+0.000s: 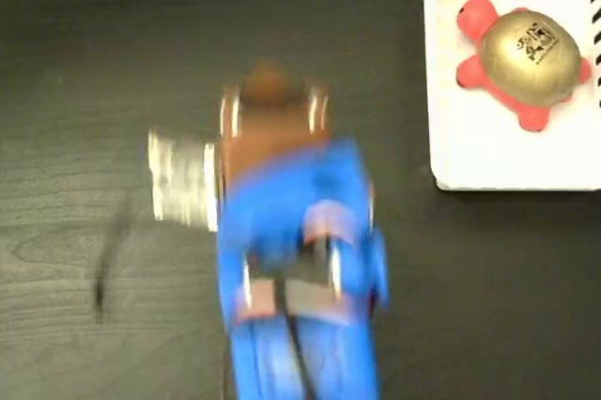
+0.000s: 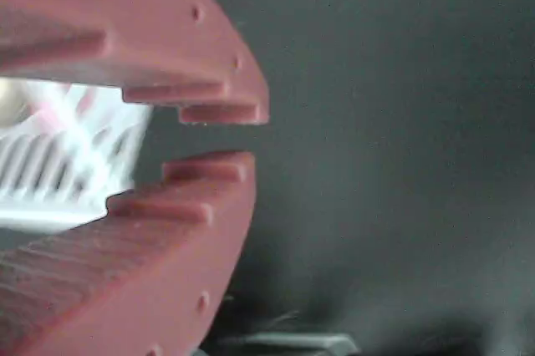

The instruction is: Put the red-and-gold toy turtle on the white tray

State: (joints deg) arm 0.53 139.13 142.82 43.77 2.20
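The red-and-gold toy turtle [image 1: 522, 57] lies on the white tray [image 1: 488, 151] at the top right of the fixed view, gold shell up, coral head toward the upper left. My gripper [image 1: 270, 90] is a blurred brown shape at the tip of the blue arm, mid-table and well left of the tray. In the wrist view the red-brown gripper [image 2: 242, 137] shows a narrow gap between its toothed jaws, with nothing in it. Behind them at the left is the tray [image 2: 50, 205], blurred, with a pink smear above it.
Dark wood-grain tabletop [image 1: 94, 62] fills the view. A shiny pale patch [image 1: 180, 179] lies just left of the arm, and a dark smudge [image 1: 101, 283] sits further left. The tray runs off the right edge.
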